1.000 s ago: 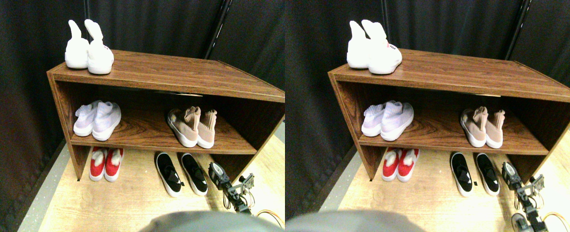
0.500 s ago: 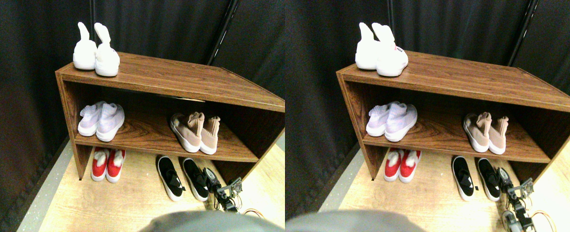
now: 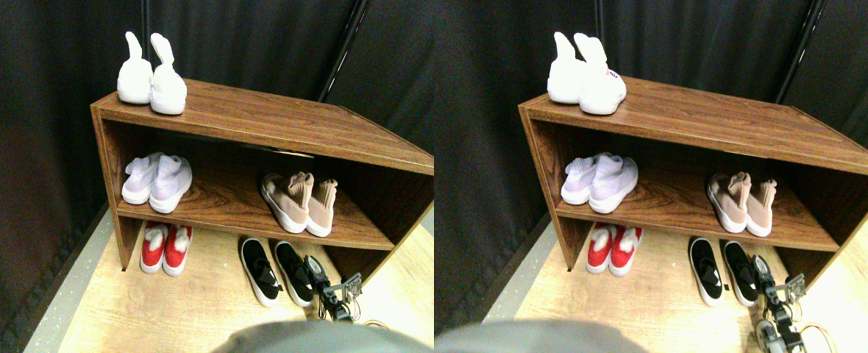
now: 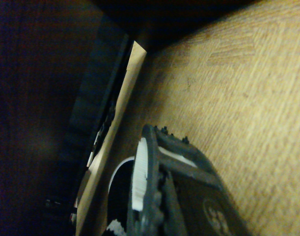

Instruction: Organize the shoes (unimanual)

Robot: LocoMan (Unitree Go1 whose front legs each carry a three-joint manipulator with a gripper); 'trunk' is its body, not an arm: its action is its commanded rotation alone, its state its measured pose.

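Nudging the right black shoe (image 3: 294,272) square beside its partner (image 3: 259,269) on the floor (image 3: 184,309), easing the claw (image 3: 329,288) gently; claw's grip impossible to tell.

Dark hand frame (image 4: 181,196) w/ black shoe (image 4: 121,189) beside it, over wood-grain floor (image 4: 238,88), dark shelf panel (image 4: 46,98) alongside

A brown wooden shelf (image 3: 257,121) stands on a pale wood floor (image 3: 184,309), a black curtain (image 3: 257,37) behind the shelf.
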